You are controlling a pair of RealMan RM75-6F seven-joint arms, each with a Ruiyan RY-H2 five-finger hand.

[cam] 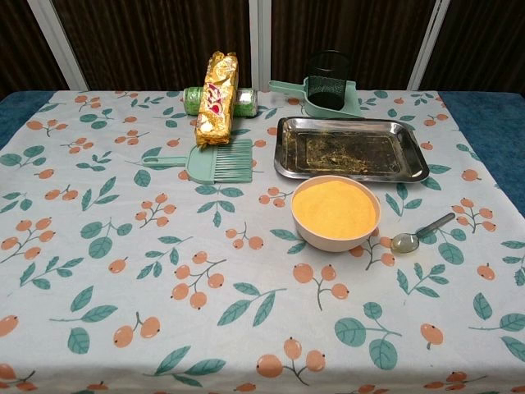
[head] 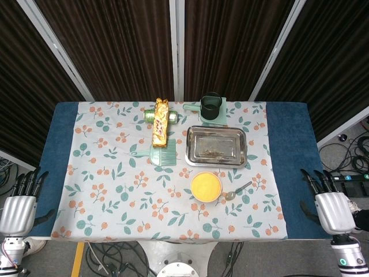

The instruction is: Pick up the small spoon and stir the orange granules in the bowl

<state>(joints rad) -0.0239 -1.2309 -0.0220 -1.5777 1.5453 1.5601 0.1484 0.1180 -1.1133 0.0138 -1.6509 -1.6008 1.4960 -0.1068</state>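
A pale bowl (head: 206, 187) (cam: 335, 213) full of orange granules sits near the table's front middle. Just right of it lies the small metal spoon (head: 237, 191) (cam: 422, 231), its bowl end toward the front and its handle pointing back right. My left hand (head: 18, 202) hangs off the table's front left corner, fingers apart and empty. My right hand (head: 330, 203) hovers off the front right corner, also spread and empty, well to the right of the spoon. Neither hand shows in the chest view.
Behind the bowl lies a steel tray (head: 215, 146) (cam: 351, 148). A green hand brush, a gold snack pack (head: 160, 121) over a green can (head: 151, 115), and a black mesh cup (head: 211, 107) in a green scoop stand further back.
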